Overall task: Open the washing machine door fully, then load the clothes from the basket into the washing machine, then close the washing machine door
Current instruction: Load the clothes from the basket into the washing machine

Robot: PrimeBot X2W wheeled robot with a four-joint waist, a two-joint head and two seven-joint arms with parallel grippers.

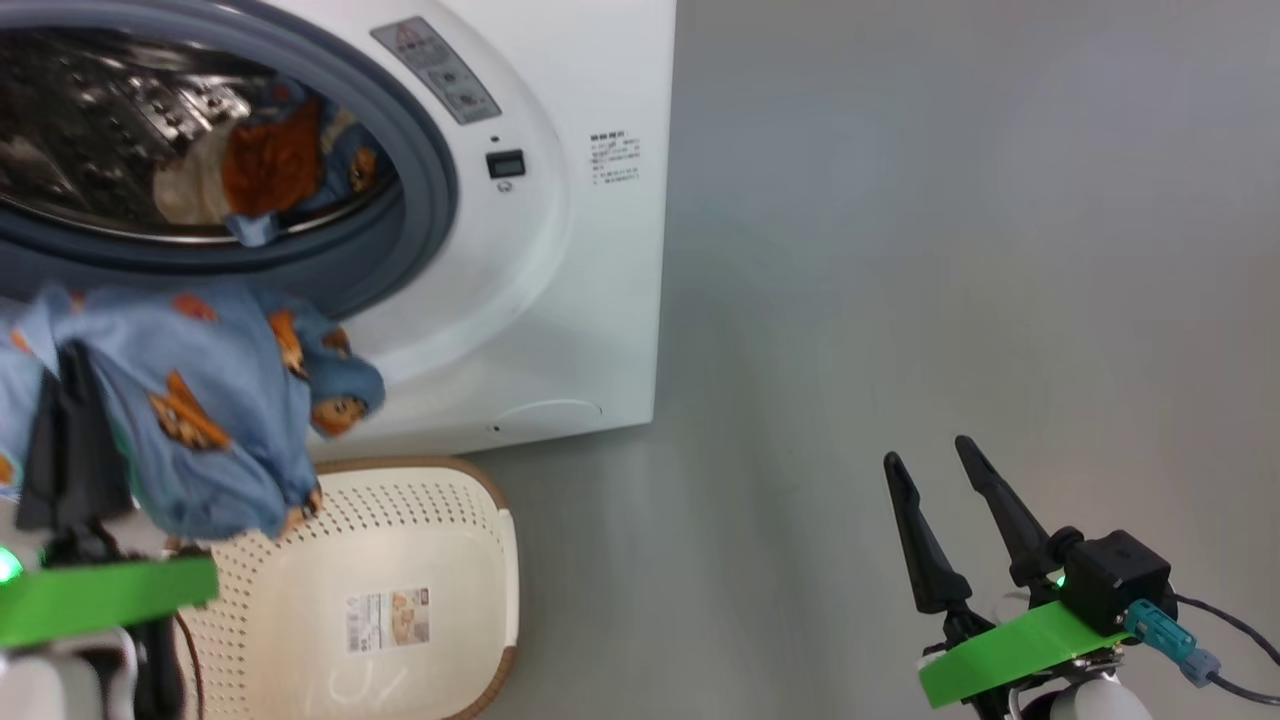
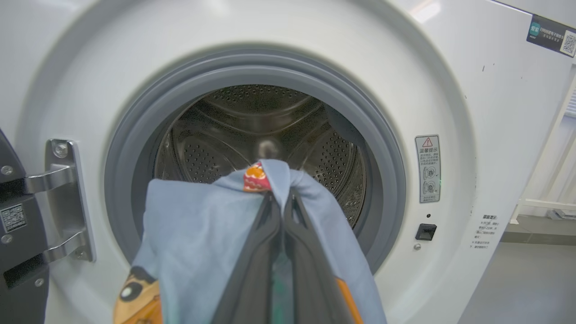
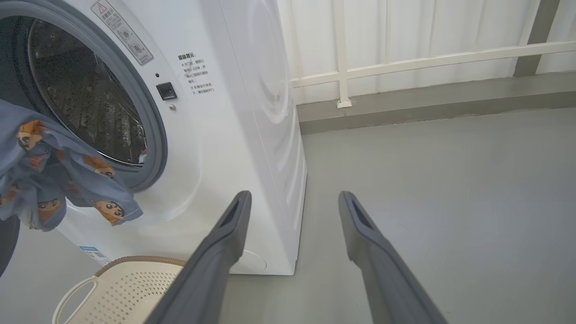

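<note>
**Item 1, washing machine (image 1: pixel 560 300).** White front-loader on a grey floor. The mouth stands open, grey gasket (image 2: pixel 135 148) and steel drum (image 2: pixel 252 117) exposed so loading can go on.

**Item 2, washing machine door (image 2: pixel 18 252).** Only a dark edge shows beside the metal hinge (image 2: pixel 63 202) at the left of the mouth. It is probably swung well aside, though how far is hard to tell.

**Item 3, clothes, first piece (image 1: pixel 270 165).** Orange, cream and blue bundle lying inside the drum, already loaded.

**Item 4, clothes, second piece (image 2: pixel 202 225).** Light-blue bear-print garment, hanging in front of the lower gasket and above the basket. It is lifted high so that it clears the lip on the way in.

**Item 5, left gripper (image 2: pixel 282 200).** Fingers pinched together on the blue garment, cloth draped over both, aimed at the drum's centre.

**Item 6, right gripper (image 1: pixel 928 452).** Jaws spread wide, nothing between them, parked low over bare floor well to the machine's right, out of the loading path.

**Item 7, basket (image 1: pixel 420 465).** Cream, perforated, set on the floor against the machine's foot. The visible part holds no clothing.
</note>
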